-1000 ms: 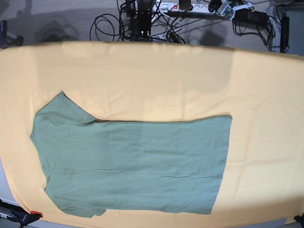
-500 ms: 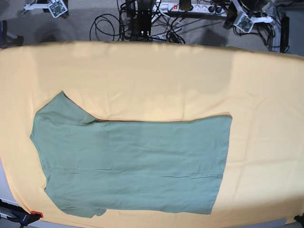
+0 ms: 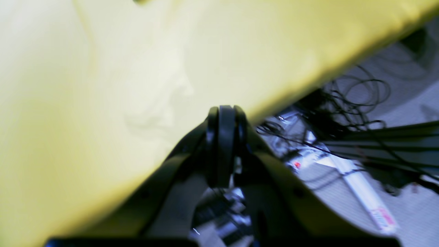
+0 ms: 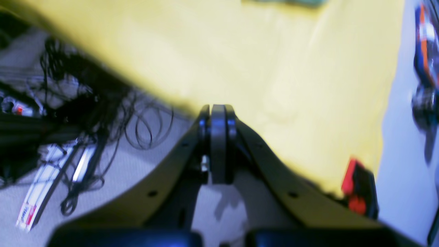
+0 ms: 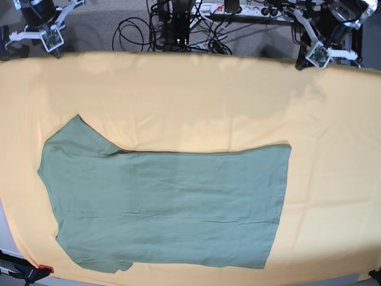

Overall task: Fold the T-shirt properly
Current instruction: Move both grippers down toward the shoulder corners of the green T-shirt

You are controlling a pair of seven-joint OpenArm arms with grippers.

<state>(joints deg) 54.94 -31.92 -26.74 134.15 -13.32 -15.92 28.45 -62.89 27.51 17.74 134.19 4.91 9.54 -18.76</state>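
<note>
The sage-green T-shirt (image 5: 166,205) lies flat on the yellow-orange cloth (image 5: 196,101). Its sleeve and neck end point to the left and its hem to the right in the base view. Both arms hang over the table's far edge, well away from the shirt. The left arm's end (image 5: 321,47) is at the top right and the right arm's end (image 5: 44,33) at the top left. My left gripper (image 3: 221,113) is shut on nothing. My right gripper (image 4: 217,111) is also shut and empty. Only a green sliver of the shirt (image 4: 291,2) shows at the top of the right wrist view.
Black cables (image 5: 140,30) and a power strip (image 5: 238,9) lie on the floor beyond the far edge. A red clamp (image 5: 41,269) grips the table's front left corner, and another clamp (image 4: 356,192) shows in the right wrist view.
Both arm ends have come further into the base view at the top corners, nearer the table's far edge. The T-shirt has not moved.
</note>
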